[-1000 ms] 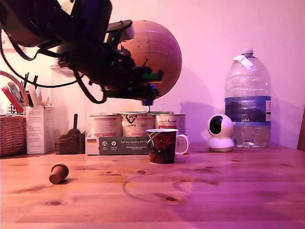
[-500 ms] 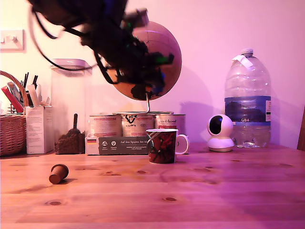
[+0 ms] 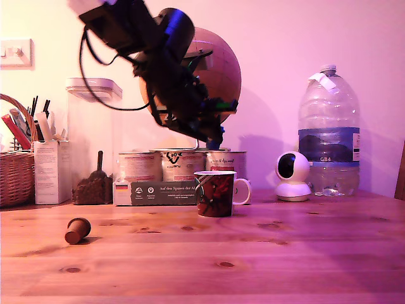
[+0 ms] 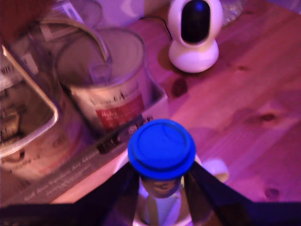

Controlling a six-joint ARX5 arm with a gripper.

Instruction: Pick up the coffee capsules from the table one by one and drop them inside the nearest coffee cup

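Note:
In the wrist view my gripper (image 4: 161,169) is shut on the dark blue coffee capsule (image 4: 162,148), whose round flanged end faces the camera between the two dark fingers (image 4: 113,197). Directly beneath it is the coffee cup, of which only the white handle (image 4: 215,170) shows clearly. In the exterior view the gripper (image 3: 215,138) hangs a little above the red-and-black cup (image 3: 215,193); the blue capsule shows there as a small blue patch at the fingertips. The reddish-brown capsule (image 3: 77,230) lies on its side on the wooden table (image 3: 285,253), well off to the exterior view's left.
Behind the cup stand three labelled tins (image 3: 180,166) and a dark flat box (image 3: 161,192). A white dome camera (image 3: 293,176) and a big water bottle (image 3: 329,142) are at the back right, a globe (image 3: 218,63) behind the arm, and a wicker basket (image 3: 16,177) at the far left.
The arm has swung to the exterior view's right and tilted down, bringing the gripper over the cup. The reddish-brown capsule and the cup have not moved.

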